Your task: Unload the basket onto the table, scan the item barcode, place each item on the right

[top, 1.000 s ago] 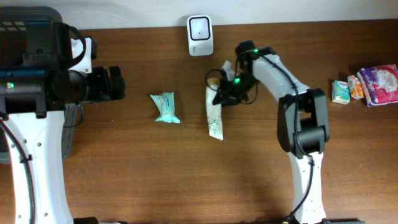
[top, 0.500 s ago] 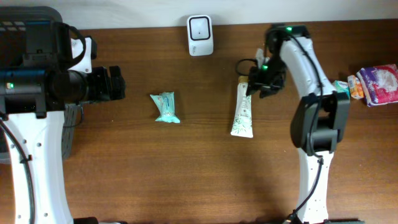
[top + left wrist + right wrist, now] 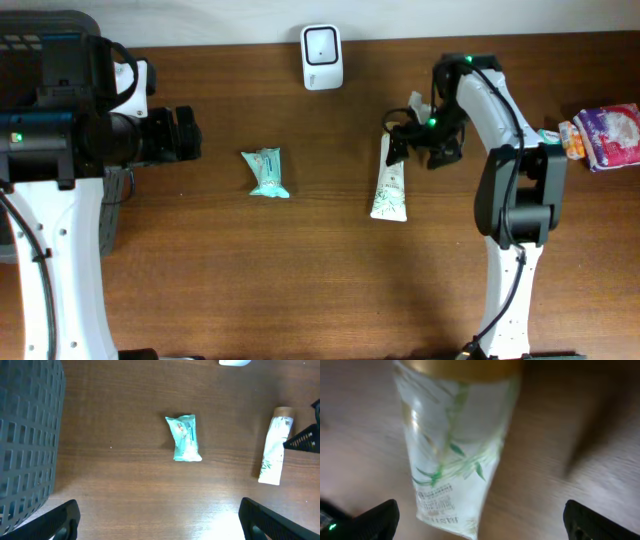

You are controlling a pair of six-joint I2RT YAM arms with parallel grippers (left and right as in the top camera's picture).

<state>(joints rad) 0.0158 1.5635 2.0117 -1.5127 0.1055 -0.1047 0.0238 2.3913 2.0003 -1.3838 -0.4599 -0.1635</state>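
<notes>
task thing: tube (image 3: 389,185), white w/ green leaf print and tan cap; flat on table (image 3: 300,280), right of centre, cap end toward far edge, well apart from scanner (image 3: 322,44).
just changed: tube lay further left a sec ago, closer to scanner, cap end pinched by r gripper; since carried right and laid down.
r gripper (image 3: 398,140): let go within the last sec; fingers spread wide in wrist view, tube loose betw them, no pad on it; hovering just over cap end.
l gripper (image 3: 190,134): spread wide, empty, parked at left side near basket (image 3: 25,435); no move over the last sec.
other items: teal packet (image 3: 266,173) left of tube, apart from it; small heap of packs (image 3: 610,135) at far right edge.
barcode: print block near tube's crimped end in wrist view; too blurred to tell if a code faces up.
meaning for task: handling of the tube goes on, r gripper closing again. release off to the side of scanner reads as a set-down, not a presentation. whether a scan registered: cannot tell.
next, as a guess: r gripper closes on the tube again, then carries it up toward scanner.
risk: fingers close to cap, so a careless lift could nudge or roll the tube.
</notes>
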